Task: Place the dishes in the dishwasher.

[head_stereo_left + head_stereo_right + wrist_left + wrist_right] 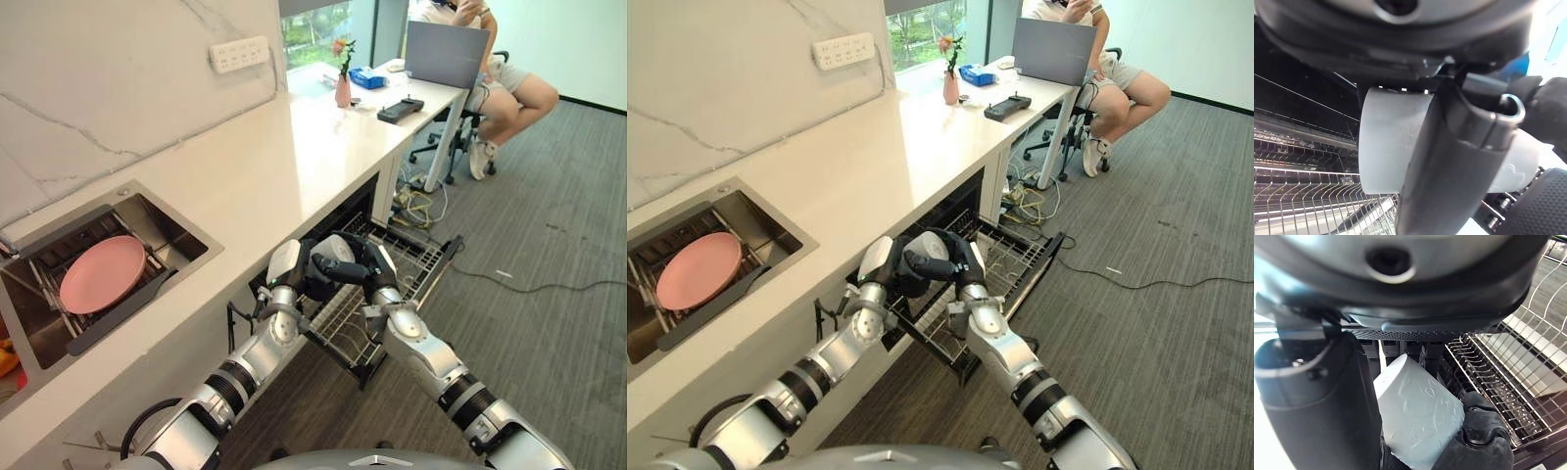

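Note:
A white cup (338, 247) hangs over the pulled-out wire dishwasher rack (416, 257), with both hands meeting on it. My left hand (306, 274) comes in from the counter side, and in the left wrist view its thumb (1459, 147) lies across the cup (1383, 142). From the floor side my right hand (369, 266) curls round the same cup (1420, 416). A pink plate (103, 274) lies in the sink (167, 230) at the left, far from both hands.
The white counter (294, 157) runs back to a desk with a pink vase (343, 91), a black controller (400, 109) and a laptop (446, 54). A person (509, 88) sits there. Cables (509, 284) trail over the grey carpet to the right.

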Robot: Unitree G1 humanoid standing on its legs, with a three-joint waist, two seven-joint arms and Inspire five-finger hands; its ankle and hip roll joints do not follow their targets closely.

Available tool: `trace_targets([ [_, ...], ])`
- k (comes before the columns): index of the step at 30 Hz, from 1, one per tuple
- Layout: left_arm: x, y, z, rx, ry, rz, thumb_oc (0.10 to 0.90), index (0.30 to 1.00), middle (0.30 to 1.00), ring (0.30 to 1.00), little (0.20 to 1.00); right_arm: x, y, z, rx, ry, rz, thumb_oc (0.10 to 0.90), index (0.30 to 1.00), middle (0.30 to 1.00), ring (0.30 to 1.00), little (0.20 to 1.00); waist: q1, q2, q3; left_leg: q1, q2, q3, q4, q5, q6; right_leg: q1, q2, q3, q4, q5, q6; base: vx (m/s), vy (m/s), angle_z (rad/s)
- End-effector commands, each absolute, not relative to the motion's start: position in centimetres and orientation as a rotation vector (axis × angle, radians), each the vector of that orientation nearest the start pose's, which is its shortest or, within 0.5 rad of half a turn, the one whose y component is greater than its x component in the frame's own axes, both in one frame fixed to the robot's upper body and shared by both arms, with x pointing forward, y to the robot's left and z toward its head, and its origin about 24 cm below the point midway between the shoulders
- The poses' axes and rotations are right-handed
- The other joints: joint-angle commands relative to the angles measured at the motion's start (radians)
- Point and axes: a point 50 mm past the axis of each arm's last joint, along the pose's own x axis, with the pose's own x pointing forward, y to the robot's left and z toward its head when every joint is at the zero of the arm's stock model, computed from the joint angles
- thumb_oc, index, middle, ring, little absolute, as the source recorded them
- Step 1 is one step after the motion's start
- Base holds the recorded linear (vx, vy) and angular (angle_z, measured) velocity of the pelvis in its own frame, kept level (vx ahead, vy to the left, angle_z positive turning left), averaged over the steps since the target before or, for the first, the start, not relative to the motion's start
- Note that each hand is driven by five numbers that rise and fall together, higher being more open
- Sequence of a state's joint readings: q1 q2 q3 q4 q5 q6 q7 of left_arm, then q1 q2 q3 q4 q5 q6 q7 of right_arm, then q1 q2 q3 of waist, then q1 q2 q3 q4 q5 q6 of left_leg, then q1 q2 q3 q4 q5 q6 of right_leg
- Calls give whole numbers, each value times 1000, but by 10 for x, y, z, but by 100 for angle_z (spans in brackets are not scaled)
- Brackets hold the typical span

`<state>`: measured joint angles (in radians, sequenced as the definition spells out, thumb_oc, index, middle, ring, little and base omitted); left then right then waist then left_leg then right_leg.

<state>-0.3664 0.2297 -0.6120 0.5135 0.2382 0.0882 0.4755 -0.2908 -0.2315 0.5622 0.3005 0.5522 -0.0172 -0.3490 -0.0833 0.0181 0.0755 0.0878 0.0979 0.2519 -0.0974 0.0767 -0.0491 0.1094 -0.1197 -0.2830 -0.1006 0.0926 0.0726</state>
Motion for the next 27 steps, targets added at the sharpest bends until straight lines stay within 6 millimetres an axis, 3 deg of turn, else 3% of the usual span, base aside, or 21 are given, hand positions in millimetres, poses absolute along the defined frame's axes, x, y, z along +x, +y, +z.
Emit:
trace_targets([
  [1, 331, 40, 101, 708, -449, -143, 400, 300, 300, 300, 300, 295, -37, 64, 188, 48, 338, 400, 300, 300, 300, 300, 20, -16, -21, 72, 15, -4, 10, -104, -35, 35, -43, 63, 20, -69, 74, 0, 0, 0],
  [13, 330, 43, 101, 733, -466, -129, 400, 300, 300, 300, 300, 295, -39, 68, 161, -4, 313, 400, 300, 300, 300, 300, 20, -12, -21, 74, 18, -4, 10, -105, -35, 37, -42, 60, 20, -72, 75, 0, 0, 0],
  [15, 329, 44, 102, 768, -487, -125, 400, 300, 300, 300, 300, 296, -41, 80, 207, -53, 277, 400, 300, 300, 300, 300, 19, -10, -22, 76, 19, -6, 10, -106, -35, 42, -41, 58, 20, -76, 74, 0, 0, 0],
  [16, 327, 47, 100, 755, -482, -115, 400, 300, 300, 300, 300, 297, -46, 95, 240, -129, 251, 800, 900, 900, 900, 900, 21, -8, -23, 80, 19, -7, 10, -108, -34, 45, -40, 55, 20, -77, 73, 0, 0, 0],
  [20, 326, 48, 99, 708, -469, -96, 400, 300, 300, 300, 300, 297, -49, 102, 183, -186, 230, 800, 900, 900, 900, 900, 22, -6, -24, 83, 18, -8, 10, -108, -34, 48, -41, 55, 20, -78, 72, 0, 0, 0],
  [24, 322, 52, 100, 583, -462, -49, 400, 300, 300, 300, 300, 299, -68, 130, -80, -458, 78, 800, 900, 900, 900, 900, 21, -1, -24, 88, 19, -9, 10, -108, -30, 51, -42, 49, 19, -83, 74, 0, 0, 0],
  [27, 319, 55, 97, 540, -446, -25, 400, 300, 300, 300, 300, 296, -77, 145, -115, -566, -5, 800, 900, 900, 900, 900, 20, 1, -24, 91, 19, -9, 10, -108, -28, 52, -42, 48, 19, -84, 75, 0, 0, 0],
])
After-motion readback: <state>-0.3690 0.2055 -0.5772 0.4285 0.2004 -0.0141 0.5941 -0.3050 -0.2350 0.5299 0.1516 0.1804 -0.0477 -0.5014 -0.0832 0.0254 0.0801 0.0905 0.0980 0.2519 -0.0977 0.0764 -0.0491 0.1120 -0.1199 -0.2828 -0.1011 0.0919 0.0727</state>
